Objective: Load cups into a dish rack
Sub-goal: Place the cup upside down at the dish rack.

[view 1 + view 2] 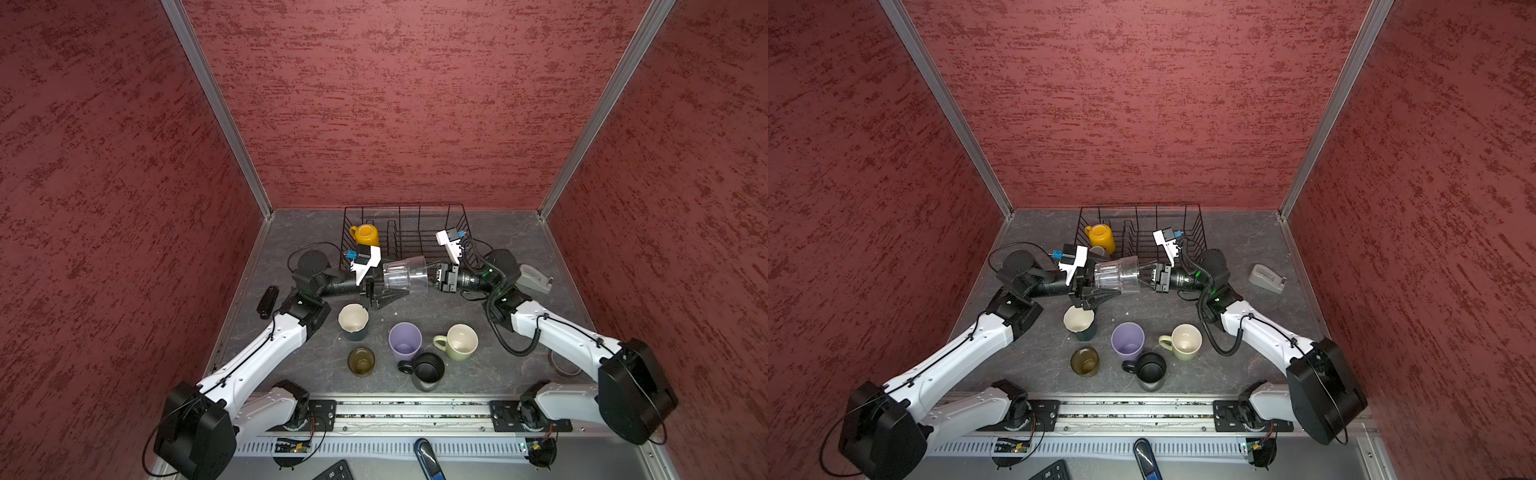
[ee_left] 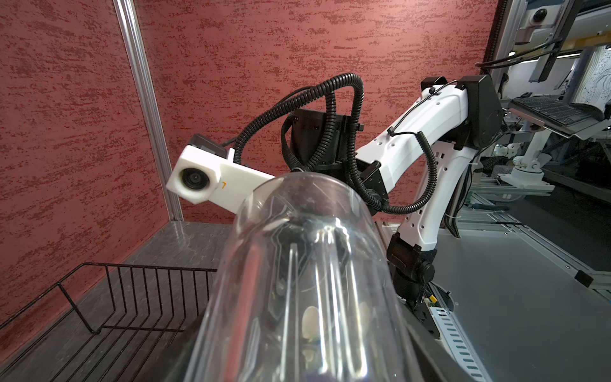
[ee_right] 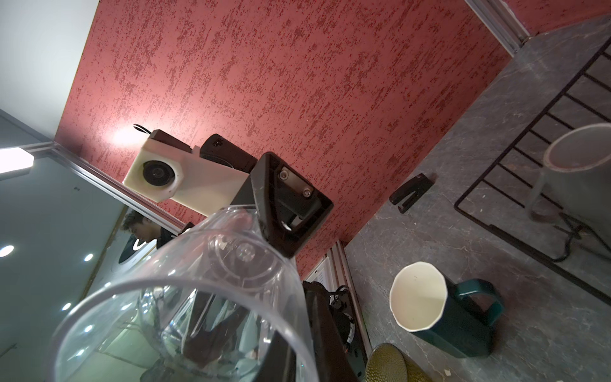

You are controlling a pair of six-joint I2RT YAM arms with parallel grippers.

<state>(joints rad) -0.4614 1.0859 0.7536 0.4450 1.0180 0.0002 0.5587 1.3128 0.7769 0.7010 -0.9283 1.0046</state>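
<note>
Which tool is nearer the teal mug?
Left. The left tool, at one end of the clear glass, is just behind the teal mug; right tool is at the far end.

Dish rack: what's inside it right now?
In the dish rack: yellow mug and grey mug. The left wrist camera and right wrist camera cover its near corners, hiding anything there.

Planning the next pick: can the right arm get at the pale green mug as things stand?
Probably not yet. The right gripper is at the mouth of the clear glass, which the left gripper grips at its base. Once freed, the path to the pale green mug looks open.
</note>
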